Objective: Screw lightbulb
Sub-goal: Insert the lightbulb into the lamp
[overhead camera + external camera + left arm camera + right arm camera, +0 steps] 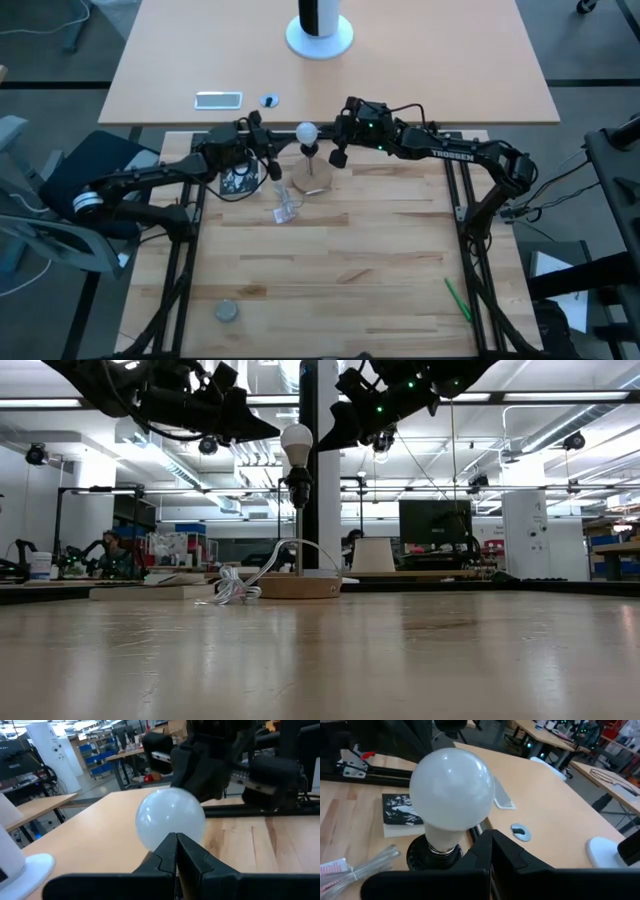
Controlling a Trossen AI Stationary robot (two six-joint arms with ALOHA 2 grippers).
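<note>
The white frosted lightbulb point(306, 132) sits upright with its base in a black socket point(427, 854), on a thin stem above a round wooden base point(313, 180). It also shows in the low view point(296, 444). My left gripper point(275, 163) is shut and stands just to the left of the bulb, which fills the left wrist view point(167, 817) beyond the fingertips. My right gripper point(338, 156) is shut and stands just to the right of the bulb, which shows close in the right wrist view point(451, 787). Neither gripper touches the bulb.
A clear plastic bag with a coiled cord point(285, 206) lies near-left of the wooden base, beside a black-and-white booklet point(238, 181). A grey disc point(227, 312) and a green stick point(457, 298) lie near the front edge. A white stand point(320, 36) is on the far table.
</note>
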